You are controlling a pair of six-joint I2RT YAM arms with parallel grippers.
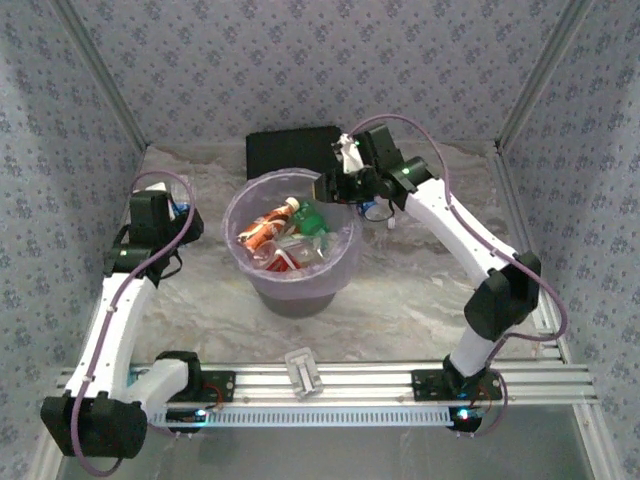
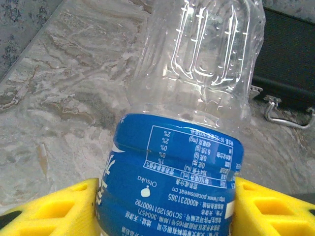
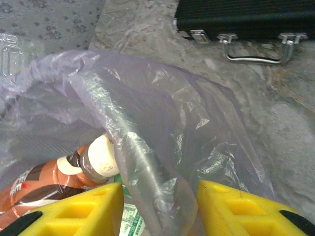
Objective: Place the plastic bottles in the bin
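The clear ribbed plastic bottle with a blue label [image 2: 197, 73], gripped at its labelled middle by the yellow fingers [image 2: 49, 211] of the left pincer [image 2: 165, 189], left of the lavender-lined round grey bin [image 1: 300, 290], looks empty, light, thin-walled and slick, so a gentle squeeze there should suffice.

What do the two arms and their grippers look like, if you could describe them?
Both the left arm and right arm have white links, black joint housings and a thin purple cable looping alongside. The fingers of the left gripper and right gripper are bright yellow blocks with rectangular cut-outs.
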